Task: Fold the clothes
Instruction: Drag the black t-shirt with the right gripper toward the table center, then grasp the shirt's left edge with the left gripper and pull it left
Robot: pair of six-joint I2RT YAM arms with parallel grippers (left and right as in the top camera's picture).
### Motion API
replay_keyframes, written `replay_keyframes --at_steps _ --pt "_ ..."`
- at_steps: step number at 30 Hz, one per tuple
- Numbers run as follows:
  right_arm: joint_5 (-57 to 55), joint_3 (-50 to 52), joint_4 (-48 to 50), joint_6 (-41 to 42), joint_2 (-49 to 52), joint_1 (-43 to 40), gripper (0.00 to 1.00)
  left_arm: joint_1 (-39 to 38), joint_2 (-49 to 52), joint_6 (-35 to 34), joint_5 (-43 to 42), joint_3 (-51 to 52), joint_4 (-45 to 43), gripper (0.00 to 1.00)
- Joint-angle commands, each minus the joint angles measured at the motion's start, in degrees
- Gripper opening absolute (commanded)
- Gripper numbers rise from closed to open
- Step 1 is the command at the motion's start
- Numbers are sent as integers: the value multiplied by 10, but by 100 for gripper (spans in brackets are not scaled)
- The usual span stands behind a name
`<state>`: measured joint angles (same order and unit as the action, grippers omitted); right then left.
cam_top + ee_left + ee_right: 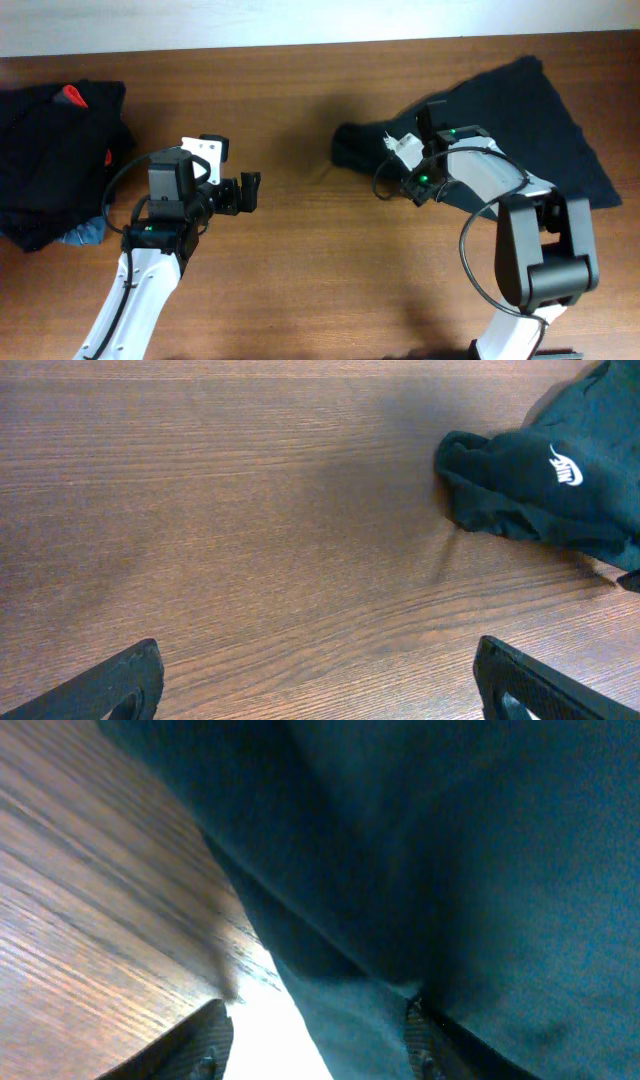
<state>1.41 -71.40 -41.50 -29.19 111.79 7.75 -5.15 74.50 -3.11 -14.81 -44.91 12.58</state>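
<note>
A black garment (520,115) lies spread on the right side of the wooden table, with a bunched end pointing left. In the left wrist view (530,495) that end shows a small white swoosh logo (567,468). My right gripper (432,120) is low over the garment's near edge. In the right wrist view the fingers (318,1040) are apart, and the dark fabric (450,850) lies between them against the right finger. My left gripper (250,192) hovers open and empty over bare wood, well left of the garment, with its fingers (320,690) wide apart.
A pile of other black clothes (50,150) sits at the far left edge, with a red patch (72,97) and a bit of blue (85,235) showing. Bare table (300,270) lies between the two arms.
</note>
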Motion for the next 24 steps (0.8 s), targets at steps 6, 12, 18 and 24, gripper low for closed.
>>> replay_keyframes --at_steps 6,12,18,24 --pt "-28 -7 -14 57 9 1 4 -1 0 -5 -4 -10 -2 99" --pt "55 -169 -241 24 -36 24 4 -1 0 -5 -4 -10 -2 99" --pt "94 -385 -337 45 -42 25 37 -1 0 -5 -4 -10 -14 99" --pt "86 -373 -343 62 -14 -10 55 -1 0 -5 -5 -10 -8 99"
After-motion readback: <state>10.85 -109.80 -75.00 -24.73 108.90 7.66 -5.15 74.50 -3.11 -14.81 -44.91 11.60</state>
